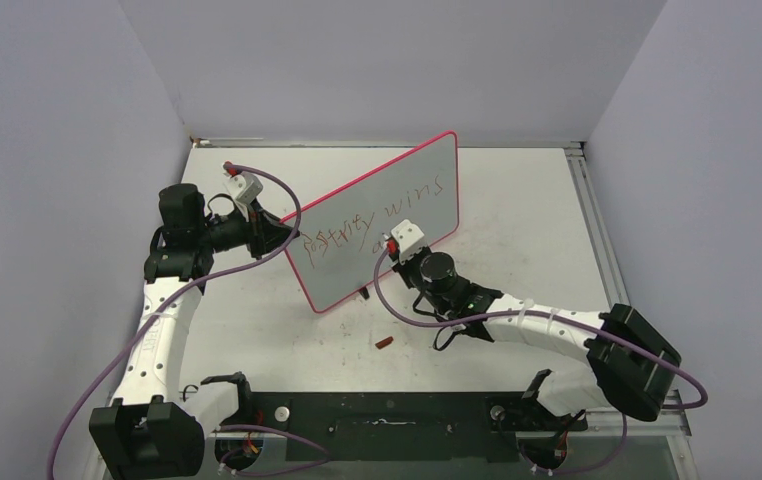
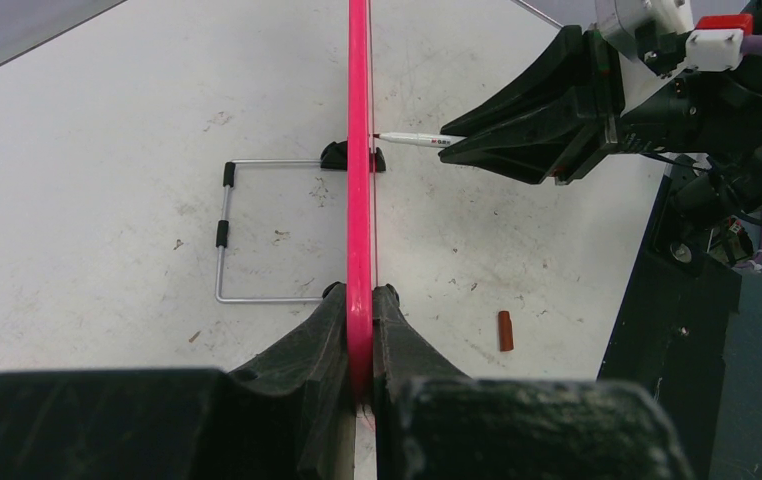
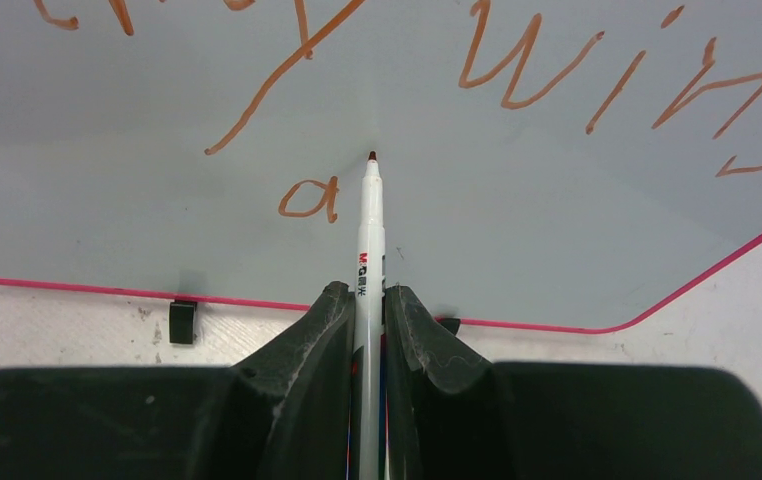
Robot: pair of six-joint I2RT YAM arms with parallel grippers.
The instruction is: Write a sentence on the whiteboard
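The whiteboard [image 1: 397, 205] stands upright on the table, pale grey with a pink rim [image 2: 359, 150]. My left gripper [image 2: 359, 300] is shut on its left edge, holding it steady. The sentence [image 1: 372, 218] reads roughly "Postity wins" in dark red, with a small "a" [image 3: 310, 198] begun on a second line. My right gripper [image 3: 369, 295] is shut on a white marker [image 3: 370, 240]. Its red tip [image 3: 372, 156] rests at the board just right of the "a". In the left wrist view the marker [image 2: 419, 140] points at the board's face.
A red marker cap [image 1: 385, 342] lies on the table in front of the board, also seen as the cap [image 2: 505, 330]. Behind the board a wire stand [image 2: 223, 235] rests on the tabletop. Small black feet [image 3: 184, 321] support the board's lower edge.
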